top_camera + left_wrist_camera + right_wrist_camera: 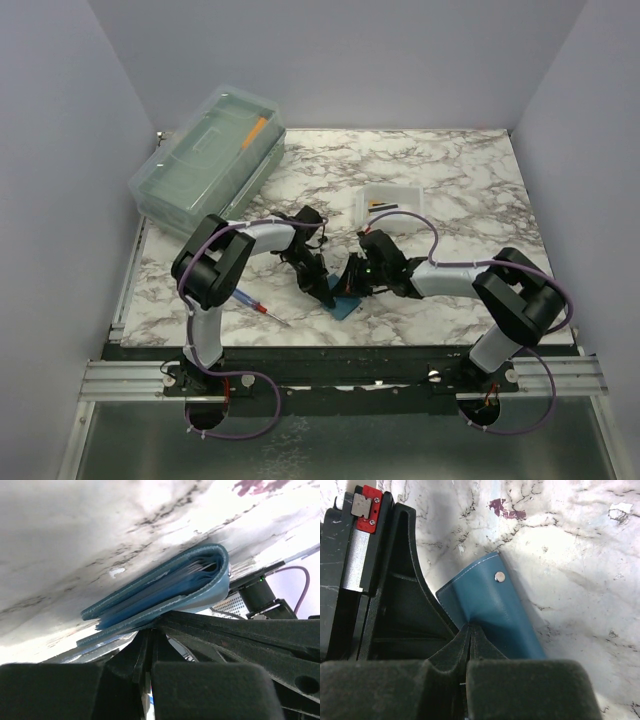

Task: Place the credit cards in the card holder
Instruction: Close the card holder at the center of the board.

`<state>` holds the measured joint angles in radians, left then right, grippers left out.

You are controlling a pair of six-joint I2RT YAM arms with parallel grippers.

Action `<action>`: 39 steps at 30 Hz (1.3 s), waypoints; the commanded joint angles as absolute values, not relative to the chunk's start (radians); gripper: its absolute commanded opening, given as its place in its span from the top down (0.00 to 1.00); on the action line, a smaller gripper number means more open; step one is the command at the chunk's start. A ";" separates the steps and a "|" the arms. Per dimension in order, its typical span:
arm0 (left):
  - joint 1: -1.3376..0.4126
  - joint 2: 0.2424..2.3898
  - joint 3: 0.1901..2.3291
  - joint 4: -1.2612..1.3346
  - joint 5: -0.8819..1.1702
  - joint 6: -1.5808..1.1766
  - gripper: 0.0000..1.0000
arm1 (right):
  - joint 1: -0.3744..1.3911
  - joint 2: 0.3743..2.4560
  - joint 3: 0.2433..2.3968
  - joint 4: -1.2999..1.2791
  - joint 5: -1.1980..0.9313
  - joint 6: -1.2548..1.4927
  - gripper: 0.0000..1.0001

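Note:
The teal-blue card holder [345, 307] lies folded on the marble table between both grippers. My left gripper [325, 290] is shut, its tips pinching the lower flap's edge [150, 626]. In the left wrist view the card holder [165, 587] gapes slightly, with thin pale layers inside. My right gripper [353, 285] is shut on the card holder's outer cover [490, 605] and puckers the leather at its tips [470, 627]. A silver snap [499, 576] shows above. The credit cards [385, 206], one orange and one with a dark stripe, lie in the small white tray [405, 195] behind.
A big clear lidded box [205, 160] stands at the back left with an orange pen on it. A red-and-blue screwdriver [262, 308] lies on the table left of the grippers. The left gripper's black body [395, 605] fills the left of the right wrist view.

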<state>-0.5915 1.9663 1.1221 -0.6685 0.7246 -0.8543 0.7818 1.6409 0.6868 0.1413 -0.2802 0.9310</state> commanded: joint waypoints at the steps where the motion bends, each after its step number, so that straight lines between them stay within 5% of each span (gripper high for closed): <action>1: -0.582 2.125 1.132 -0.589 0.320 -1.064 1.00 | 0.822 1.740 0.610 0.109 -0.253 0.932 1.00; 21: -0.664 2.408 1.375 -0.799 0.104 -1.169 1.00 | 0.833 1.604 0.555 0.143 -0.215 0.889 1.00; 27: -0.663 2.495 1.490 -0.880 0.121 -1.153 1.00 | 0.674 1.428 0.557 -0.035 -0.189 0.805 0.85; 39: -0.676 2.478 1.523 -0.885 0.092 -1.123 1.00 | 0.621 1.422 0.523 0.214 -0.460 0.716 0.69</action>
<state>-0.6888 2.2723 1.6344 -1.2610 0.4255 -1.0042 0.6155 1.4635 0.5213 0.1497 -0.3649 0.7521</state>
